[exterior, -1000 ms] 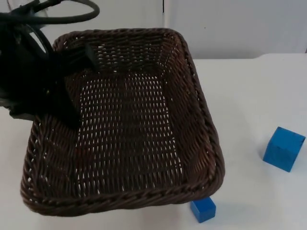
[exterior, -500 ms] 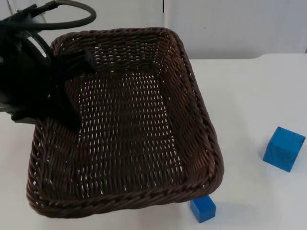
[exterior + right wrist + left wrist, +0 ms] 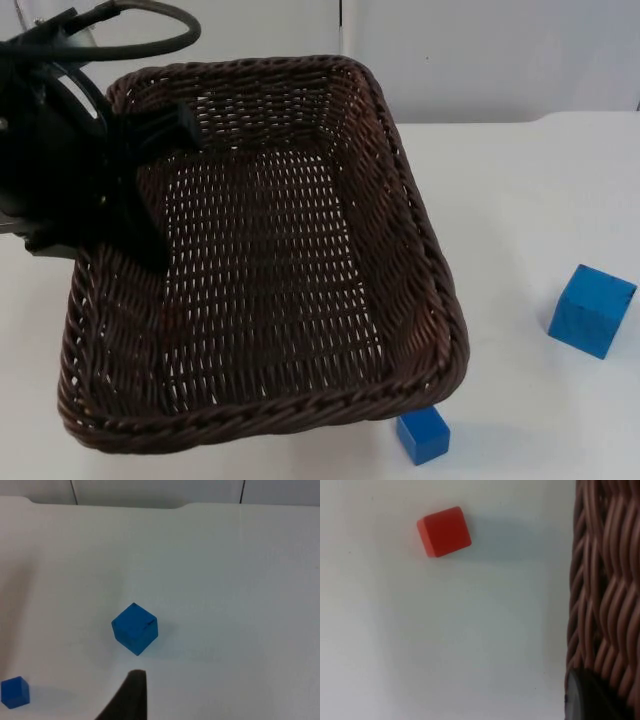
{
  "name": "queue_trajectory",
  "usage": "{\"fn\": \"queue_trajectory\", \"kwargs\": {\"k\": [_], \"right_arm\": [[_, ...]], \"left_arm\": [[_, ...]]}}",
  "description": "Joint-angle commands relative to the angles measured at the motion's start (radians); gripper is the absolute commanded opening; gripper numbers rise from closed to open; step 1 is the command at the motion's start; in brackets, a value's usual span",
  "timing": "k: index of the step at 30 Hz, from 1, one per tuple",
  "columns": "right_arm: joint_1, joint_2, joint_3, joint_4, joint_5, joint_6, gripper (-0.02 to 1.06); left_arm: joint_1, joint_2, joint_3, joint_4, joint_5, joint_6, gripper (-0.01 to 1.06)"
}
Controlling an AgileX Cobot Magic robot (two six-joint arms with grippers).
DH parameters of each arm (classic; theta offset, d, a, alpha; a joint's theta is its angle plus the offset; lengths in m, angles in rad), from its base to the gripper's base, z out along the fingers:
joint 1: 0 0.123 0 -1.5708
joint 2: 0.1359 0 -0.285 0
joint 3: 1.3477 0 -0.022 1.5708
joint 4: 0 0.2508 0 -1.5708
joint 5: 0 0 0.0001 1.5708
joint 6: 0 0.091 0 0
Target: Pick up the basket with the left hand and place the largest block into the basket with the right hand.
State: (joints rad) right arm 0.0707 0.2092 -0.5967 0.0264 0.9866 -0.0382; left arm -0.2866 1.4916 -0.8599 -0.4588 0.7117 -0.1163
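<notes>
My left gripper point(image 3: 150, 190) is shut on the left wall of the dark brown wicker basket point(image 3: 420, 250), holding it off the table at a slight tilt. In the left wrist view the basket's woven wall point(image 3: 605, 580) runs beside a black fingertip point(image 3: 590, 700). The basket is empty inside. The largest block, a blue cube point(image 3: 592, 310), rests on the table right of the basket; it is seen again as the blue cube point(image 3: 135, 628) just beyond my right gripper point(image 3: 131, 700), which hangs above the table.
A small blue cube point(image 3: 423, 437) lies by the basket's near right corner, also seen as the small cube point(image 3: 14, 692). A red cube point(image 3: 444, 531) sits on the table left of the basket. The grey partition wall point(image 3: 500, 50) closes the back.
The basket in my left gripper has barely moved, its near left corner shifting right. The blue cubes have stayed where they were.
</notes>
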Motion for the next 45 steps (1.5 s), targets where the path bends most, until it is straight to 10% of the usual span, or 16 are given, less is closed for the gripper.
{"fn": "queue_trajectory", "kwargs": {"k": [1,27,45], "right_arm": [[-0.006,0.114,-0.042,0.006,-0.07,0.001,1.05],[0.015,0.9,-0.373,0.004,-0.13,-0.054,1.05],[0.265,1.244,-0.383,0.002,-0.222,-0.243,1.05]], "left_arm": [[-0.005,-0.013,-0.002,-0.037,-0.014,-0.008,0.0],[-0.005,-0.013,-0.002,-0.05,-0.012,-0.001,0.0],[-0.005,-0.013,-0.002,-0.05,-0.012,-0.001,0.0]]}}
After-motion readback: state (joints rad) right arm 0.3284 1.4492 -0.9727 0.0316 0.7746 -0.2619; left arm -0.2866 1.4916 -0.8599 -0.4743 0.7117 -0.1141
